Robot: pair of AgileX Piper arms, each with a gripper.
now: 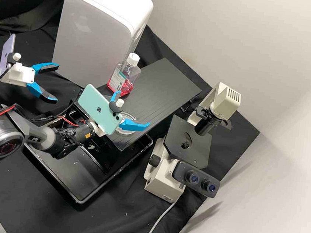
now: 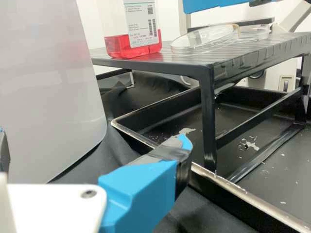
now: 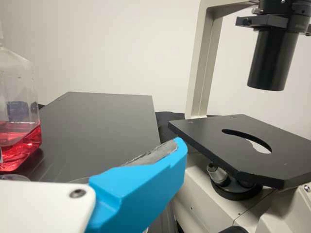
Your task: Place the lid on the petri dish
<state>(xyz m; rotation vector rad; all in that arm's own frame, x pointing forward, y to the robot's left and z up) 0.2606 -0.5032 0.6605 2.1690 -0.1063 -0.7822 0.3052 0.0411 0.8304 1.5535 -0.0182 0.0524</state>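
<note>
Petri dish (image 1: 129, 116) lies on the black rack (image 1: 166, 84), directly under the right gripper (image 1: 134, 108), whose fingers are spread wide and hold nothing. A second clear round piece (image 2: 206, 38), lid or base I cannot tell, lies just beside it. Left gripper (image 1: 55, 82), also wide open and empty, hangs well apart.

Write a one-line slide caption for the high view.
Right arm's blue-fingered tool open over the clear round petri dish on the black slatted rack, near a clear bottle of red liquid.
</note>
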